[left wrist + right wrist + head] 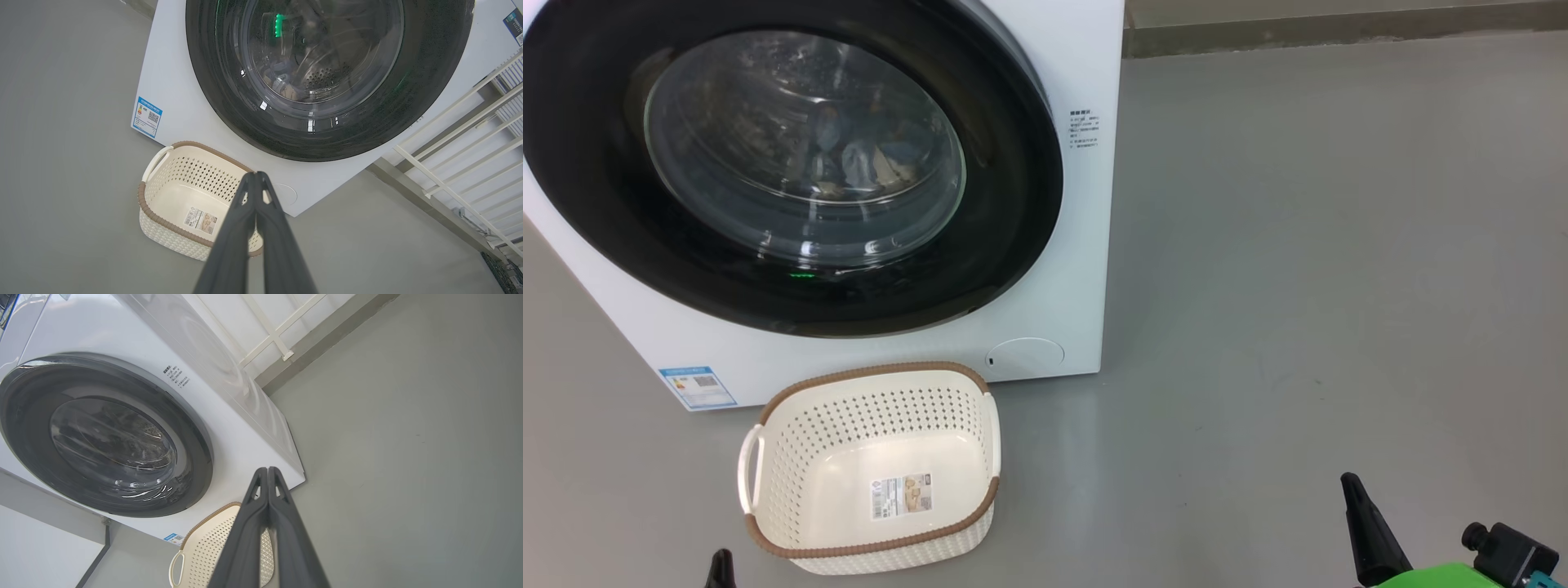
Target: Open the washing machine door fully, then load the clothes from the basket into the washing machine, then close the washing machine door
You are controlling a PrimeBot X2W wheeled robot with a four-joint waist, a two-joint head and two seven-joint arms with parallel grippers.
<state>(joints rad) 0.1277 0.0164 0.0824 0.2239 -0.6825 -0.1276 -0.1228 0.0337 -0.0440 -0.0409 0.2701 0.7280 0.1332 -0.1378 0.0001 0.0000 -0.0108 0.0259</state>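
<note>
The washing machine (1070, 269) stands at the upper left, and the washing machine door (596, 204) lies flat against its front, shut. Behind the glass bowl, the clothes (870, 159) show as pale blue and cream fabric inside the drum, and the left wrist view also shows the clothes (286, 87). The basket (874, 373) sits on the floor just in front of the machine with nothing in it. My left gripper (255, 175) is shut and empty, held out just left of the basket's near left corner. My right gripper (267, 470) is shut and empty, well to the right of the basket (204, 547).
A round flap (1025, 357) and a blue label sticker (698, 386) mark the machine's lower front. Grey floor (1298, 286) stretches to the right. A skirting strip (1339, 33) runs along the back, and a white railing (470, 122) stands beside the machine.
</note>
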